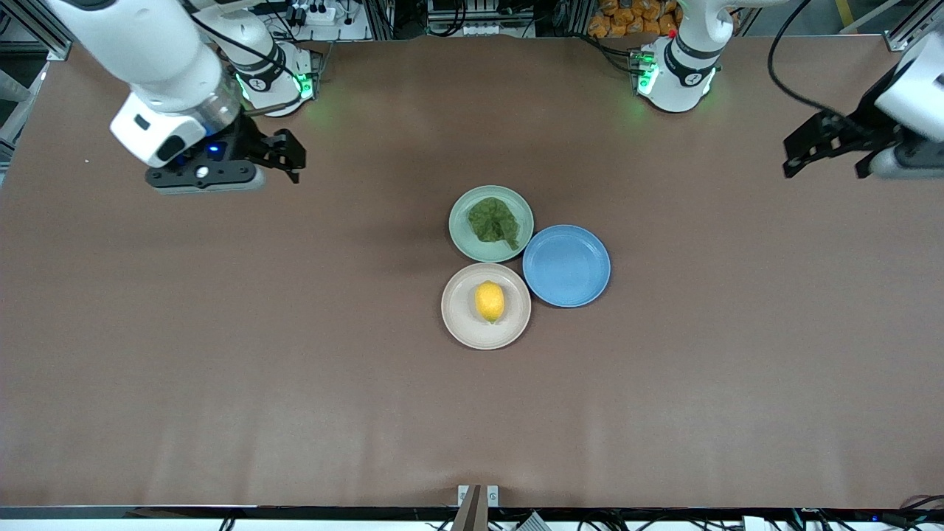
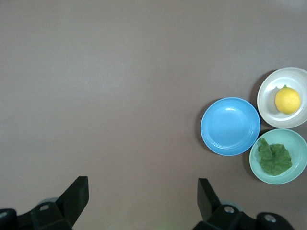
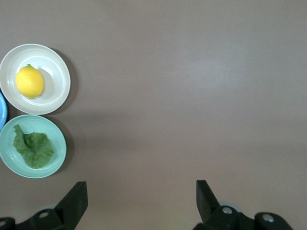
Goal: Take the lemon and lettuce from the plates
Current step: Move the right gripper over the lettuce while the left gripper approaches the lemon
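Note:
The yellow lemon (image 1: 490, 301) lies on the beige-cream plate (image 1: 461, 317) at the table's middle. The dark green lettuce (image 1: 493, 220) lies on the mint green plate (image 1: 462, 228), which is farther from the front camera and touches the beige one. Both show in the left wrist view, lemon (image 2: 288, 100) and lettuce (image 2: 274, 157), and in the right wrist view, lemon (image 3: 29, 81) and lettuce (image 3: 33, 148). My left gripper (image 1: 824, 158) hangs open and empty over bare table at the left arm's end. My right gripper (image 1: 295, 156) hangs open and empty over bare table at the right arm's end.
An empty blue plate (image 1: 566, 265) sits beside the two plates, toward the left arm's end, touching them. The brown table (image 1: 221, 354) stretches bare around the plates. The arm bases (image 1: 675, 74) stand at the edge farthest from the front camera.

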